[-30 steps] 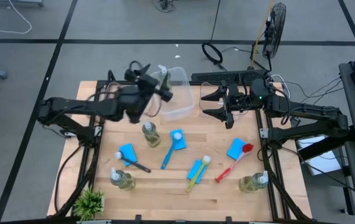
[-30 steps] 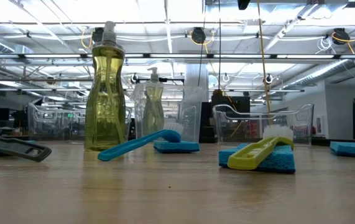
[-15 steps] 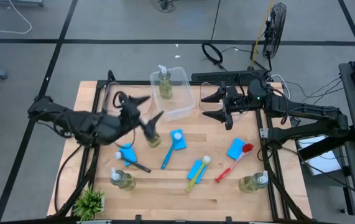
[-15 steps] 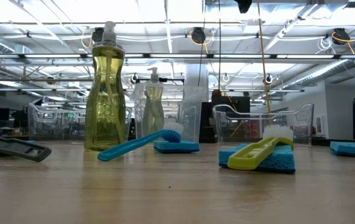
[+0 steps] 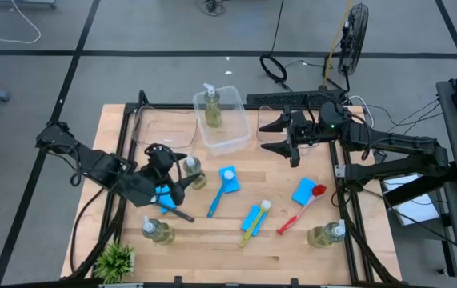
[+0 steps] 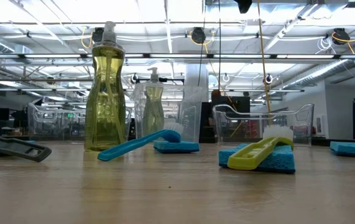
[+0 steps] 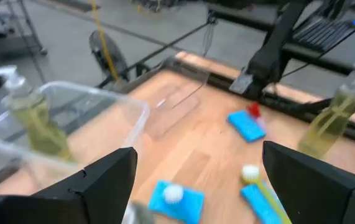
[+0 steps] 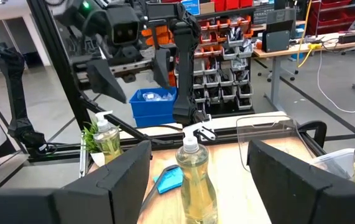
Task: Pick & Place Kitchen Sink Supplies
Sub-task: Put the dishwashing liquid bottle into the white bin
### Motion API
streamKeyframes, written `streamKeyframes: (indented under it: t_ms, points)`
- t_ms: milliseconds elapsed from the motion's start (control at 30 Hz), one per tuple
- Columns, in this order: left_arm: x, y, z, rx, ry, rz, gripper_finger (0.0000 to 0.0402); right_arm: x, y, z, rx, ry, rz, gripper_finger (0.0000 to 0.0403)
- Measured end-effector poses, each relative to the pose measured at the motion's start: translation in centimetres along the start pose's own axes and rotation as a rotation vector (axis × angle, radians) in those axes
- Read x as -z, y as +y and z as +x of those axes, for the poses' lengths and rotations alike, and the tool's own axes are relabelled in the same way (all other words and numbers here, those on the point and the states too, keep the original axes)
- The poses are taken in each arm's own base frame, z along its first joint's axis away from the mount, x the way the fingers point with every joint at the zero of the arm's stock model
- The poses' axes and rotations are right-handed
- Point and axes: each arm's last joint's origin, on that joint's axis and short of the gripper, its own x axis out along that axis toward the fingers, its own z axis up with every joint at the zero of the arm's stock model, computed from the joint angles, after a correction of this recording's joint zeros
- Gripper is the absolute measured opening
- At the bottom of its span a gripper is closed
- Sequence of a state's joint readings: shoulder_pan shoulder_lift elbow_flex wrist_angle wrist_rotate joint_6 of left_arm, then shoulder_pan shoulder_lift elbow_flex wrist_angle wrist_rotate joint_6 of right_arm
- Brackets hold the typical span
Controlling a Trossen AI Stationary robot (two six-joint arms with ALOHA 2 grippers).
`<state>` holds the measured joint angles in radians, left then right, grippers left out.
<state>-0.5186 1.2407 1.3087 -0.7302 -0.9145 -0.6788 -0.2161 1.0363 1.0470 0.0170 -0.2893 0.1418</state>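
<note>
Plainly, both grippers' fingers (image 7: pixel 106 180) stand spread and empty; no writing is legible.

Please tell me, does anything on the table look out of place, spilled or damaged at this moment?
Nothing looks spilled or damaged. One soap bottle stands upright inside the clear bin; the other three bottles stand on the table. The sponges and brushes lie scattered and crossing, for example the yellow-green brush across a blue sponge, but that seems simply unsorted.
</note>
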Motion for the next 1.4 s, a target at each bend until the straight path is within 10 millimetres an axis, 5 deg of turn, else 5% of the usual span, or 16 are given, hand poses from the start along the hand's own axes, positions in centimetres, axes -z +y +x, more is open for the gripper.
streamKeyframes:
  t_ms: [467,1067,1400]
  points:
    - [2.9,2.3,-0.1,-0.170,0.177,-0.091,0.0347,0.0,0.0,0.0,0.000,0.000,0.002,0.0254]
    - [6.7,1.2,4.4,-0.308,0.252,0.038,0.0347,0.0,0.0,0.0,0.000,-0.001,-0.004,0.0254]
    - [6.2,1.7,6.1,-0.371,0.214,0.033,0.0347,0.0,0.0,0.0,0.000,-0.001,-0.005,0.0254]
